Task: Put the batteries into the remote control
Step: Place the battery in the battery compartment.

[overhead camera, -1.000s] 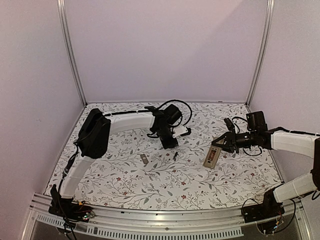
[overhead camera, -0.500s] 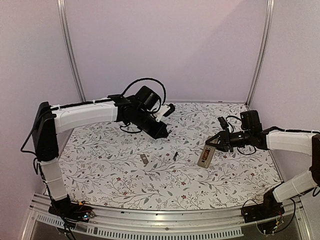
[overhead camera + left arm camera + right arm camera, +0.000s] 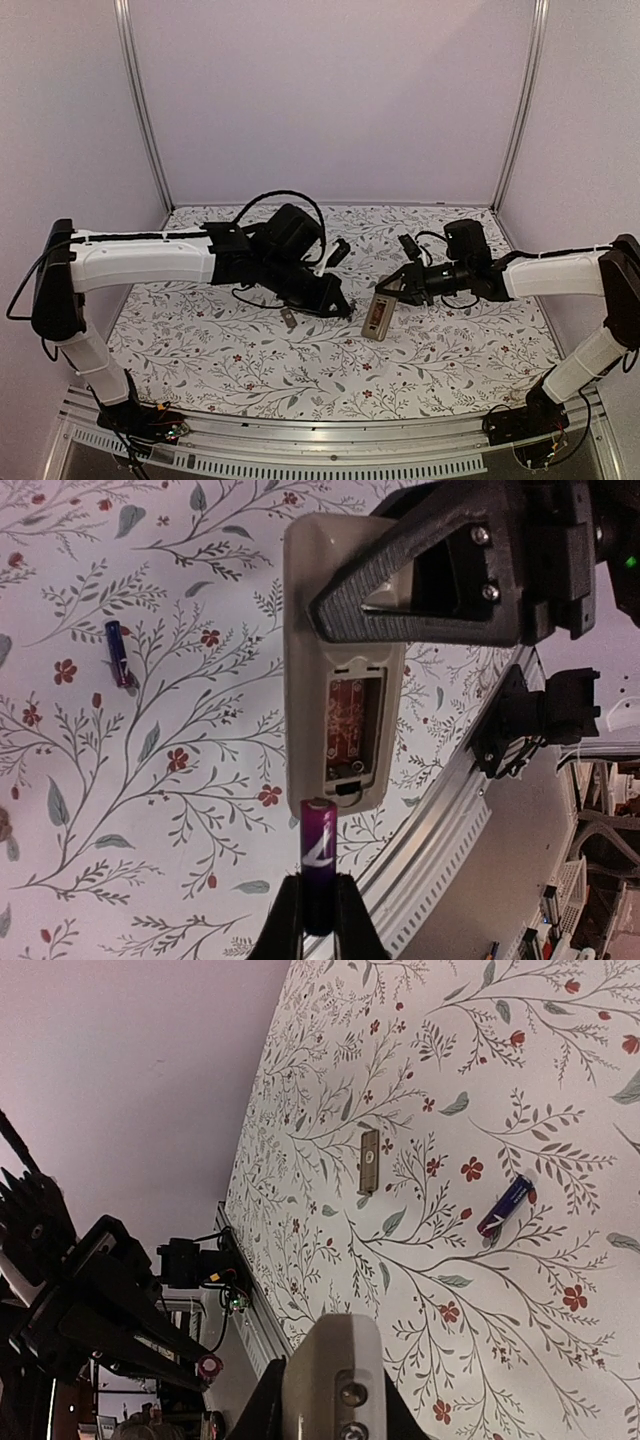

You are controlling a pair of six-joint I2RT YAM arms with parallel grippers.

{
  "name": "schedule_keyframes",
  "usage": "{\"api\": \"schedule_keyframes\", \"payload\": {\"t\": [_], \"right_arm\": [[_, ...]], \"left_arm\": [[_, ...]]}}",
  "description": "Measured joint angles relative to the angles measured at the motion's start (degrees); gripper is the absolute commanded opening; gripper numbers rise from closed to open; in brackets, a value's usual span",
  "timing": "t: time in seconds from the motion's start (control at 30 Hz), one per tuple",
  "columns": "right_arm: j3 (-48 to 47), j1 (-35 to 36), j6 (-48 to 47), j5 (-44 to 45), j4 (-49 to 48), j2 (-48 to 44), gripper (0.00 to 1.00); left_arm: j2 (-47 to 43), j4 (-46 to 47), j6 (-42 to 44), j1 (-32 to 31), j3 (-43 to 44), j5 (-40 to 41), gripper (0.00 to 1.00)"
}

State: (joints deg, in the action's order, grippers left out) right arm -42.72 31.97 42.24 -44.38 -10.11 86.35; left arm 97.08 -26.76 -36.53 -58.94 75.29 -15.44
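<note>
The remote control (image 3: 335,660) hangs above the mat with its tan-grey back up and its battery bay (image 3: 352,725) open. My right gripper (image 3: 392,290) is shut on its far end, also seen in the right wrist view (image 3: 325,1400). My left gripper (image 3: 318,910) is shut on a purple battery (image 3: 320,855). The battery's tip sits just short of the remote's near end, just below the bay. A second battery (image 3: 118,652) lies loose on the mat (image 3: 503,1206). From above, the left gripper (image 3: 340,303) and the remote (image 3: 376,318) nearly meet at mid-table.
A small flat grey cover piece (image 3: 288,319) lies on the floral mat left of the grippers, also in the right wrist view (image 3: 369,1160). The table's metal front rail (image 3: 300,440) runs along the near edge. Walls enclose the back and sides.
The right gripper has carried the remote leftward toward mid-table. The left arm has stretched out, rising so its gripper nears the remote's end.
</note>
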Motion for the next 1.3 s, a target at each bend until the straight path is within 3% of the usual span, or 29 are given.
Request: {"api": "schedule_keyframes", "payload": {"t": [0.57,1.3], "right_arm": [[-0.9,4.3,8.0,2.3,-10.8,4.8,0.00],[0.5,6.8,13.9,5.2,-19.7,7.9,0.00]], "left_arm": [[5.6,1.4,-8.3,-2.6,2.8,0.4,0.00],[9.0,-10.4,-9.6,-3.1,10.3,11.6,0.04]]}}
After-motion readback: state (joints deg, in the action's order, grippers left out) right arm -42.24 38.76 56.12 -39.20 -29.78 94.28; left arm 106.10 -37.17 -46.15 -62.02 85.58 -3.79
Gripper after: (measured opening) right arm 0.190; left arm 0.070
